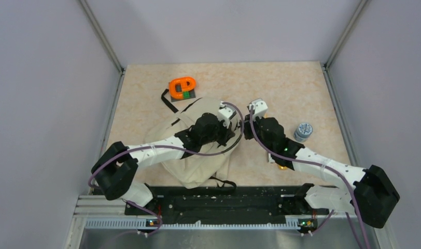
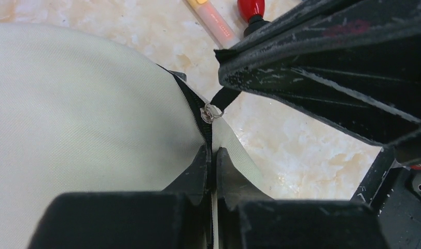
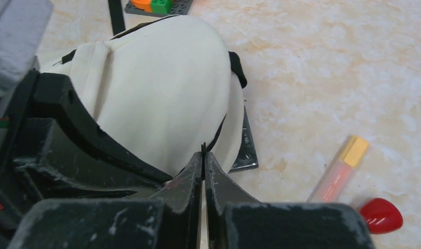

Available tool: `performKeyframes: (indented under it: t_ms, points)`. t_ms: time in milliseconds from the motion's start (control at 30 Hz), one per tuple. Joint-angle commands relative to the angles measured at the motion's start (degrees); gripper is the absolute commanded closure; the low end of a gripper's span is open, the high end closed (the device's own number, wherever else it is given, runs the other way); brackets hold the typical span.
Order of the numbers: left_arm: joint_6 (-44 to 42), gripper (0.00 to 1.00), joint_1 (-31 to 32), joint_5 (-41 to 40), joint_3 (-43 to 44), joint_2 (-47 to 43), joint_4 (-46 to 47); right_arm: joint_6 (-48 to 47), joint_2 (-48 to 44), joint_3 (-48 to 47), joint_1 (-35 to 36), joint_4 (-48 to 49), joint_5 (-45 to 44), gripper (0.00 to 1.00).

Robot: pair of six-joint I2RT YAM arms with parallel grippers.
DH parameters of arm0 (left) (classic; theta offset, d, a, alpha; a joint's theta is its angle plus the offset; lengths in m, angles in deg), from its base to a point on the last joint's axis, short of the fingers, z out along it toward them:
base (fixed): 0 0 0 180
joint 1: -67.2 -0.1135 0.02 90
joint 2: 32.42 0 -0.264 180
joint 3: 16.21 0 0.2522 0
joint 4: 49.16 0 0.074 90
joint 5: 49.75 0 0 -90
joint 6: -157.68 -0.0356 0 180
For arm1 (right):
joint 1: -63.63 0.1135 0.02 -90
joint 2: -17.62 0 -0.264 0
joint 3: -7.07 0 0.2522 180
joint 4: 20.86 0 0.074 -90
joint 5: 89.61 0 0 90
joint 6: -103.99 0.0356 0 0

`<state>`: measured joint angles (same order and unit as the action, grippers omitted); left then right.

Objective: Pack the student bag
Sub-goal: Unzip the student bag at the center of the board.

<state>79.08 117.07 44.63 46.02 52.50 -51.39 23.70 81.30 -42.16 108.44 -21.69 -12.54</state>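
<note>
Softly crumpled beige student bag (image 1: 198, 168), black zipper seam (image 2: 193, 98), silver ring puller (image 2: 211, 112)

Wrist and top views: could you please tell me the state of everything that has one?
bag: lying down, gripped on one edge
left gripper: shut on the bag's edge
right gripper: shut on the zipper pull
marker: capped, lying flat
jar: standing upright

- The bag (image 1: 200, 168) lies on the table (image 1: 291, 88), left of centre.
- Some toy blocks (image 1: 182, 87) sit behind it.
- A jar (image 1: 303, 131) stands well to its right.
- A pen (image 3: 339, 171) lies near its right side.
</note>
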Motion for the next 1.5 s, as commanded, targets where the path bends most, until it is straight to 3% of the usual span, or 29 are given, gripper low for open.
performKeyframes:
  t_ms: [0,500,1033,1467]
  points:
    - [-1.6,1.00,0.9,2.1,0.3,-0.9,1.8,-0.1,-1.3,0.7,-0.4,4.7,-6.5,1.00]
    - [-0.9,1.00,3.5,2.4,-6.5,-7.0,-5.4,-1.4,3.5,-0.7,-0.4,7.0,-13.1,1.00]
    - [3.2,1.00,6.9,1.7,-12.3,-13.6,-14.3,-1.4,9.1,-1.9,-0.4,11.0,-11.2,1.00]
    - [12.4,1.00,7.4,1.8,-18.4,-26.5,-25.2,-2.1,19.0,-7.6,-0.4,15.1,-8.0,1.00]
